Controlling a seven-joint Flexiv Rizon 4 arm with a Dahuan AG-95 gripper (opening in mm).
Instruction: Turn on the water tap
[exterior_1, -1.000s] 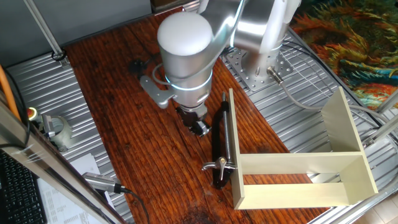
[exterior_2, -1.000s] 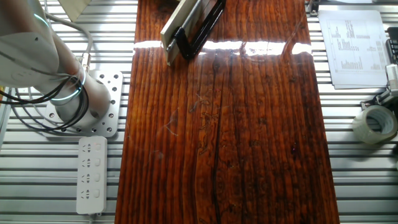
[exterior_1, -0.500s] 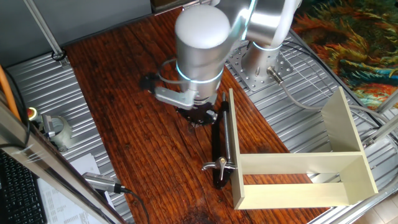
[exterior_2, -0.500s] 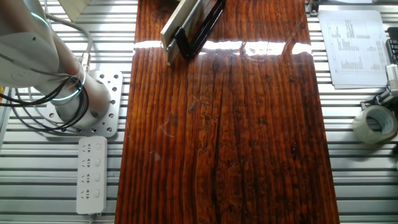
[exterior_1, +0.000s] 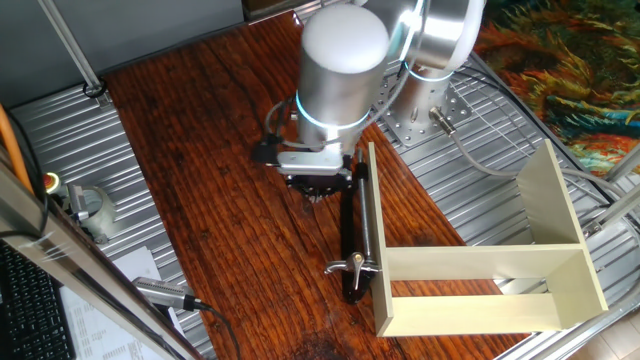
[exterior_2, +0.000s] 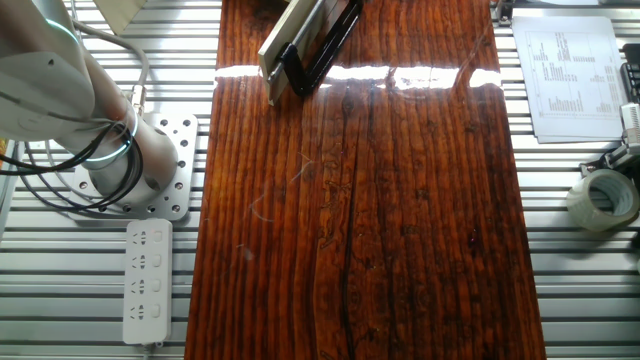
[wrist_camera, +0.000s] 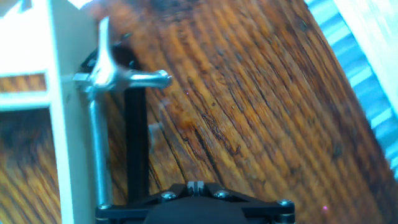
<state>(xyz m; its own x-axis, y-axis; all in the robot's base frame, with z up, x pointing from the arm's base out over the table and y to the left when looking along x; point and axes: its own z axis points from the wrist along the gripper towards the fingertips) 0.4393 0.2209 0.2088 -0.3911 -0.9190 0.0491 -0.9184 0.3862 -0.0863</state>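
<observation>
The water tap (exterior_1: 352, 225) is a long black-and-chrome tube lying on the wooden table along the left wall of the cream box (exterior_1: 480, 270). Its silver wing lever (exterior_1: 352, 266) is at the near end. My gripper (exterior_1: 316, 195) hangs over the table just left of the tap's far end, touching nothing, fingers together. In the hand view the tap's tube (wrist_camera: 99, 149) and lever (wrist_camera: 121, 78) lie ahead and left of the gripper (wrist_camera: 196, 185), which is shut and empty. The other fixed view shows only the tap's end (exterior_2: 320, 45) at the top edge.
The cream box wall (wrist_camera: 62, 112) runs beside the tap. A tape roll (exterior_1: 90, 210) and a grey metal cylinder with cable (exterior_1: 160, 293) lie left of the table. A power strip (exterior_2: 147, 280), papers (exterior_2: 565, 75) and the robot base (exterior_2: 130, 165) flank the wood.
The gripper has barely moved, but the wrist has turned. The tap and box have not moved.
</observation>
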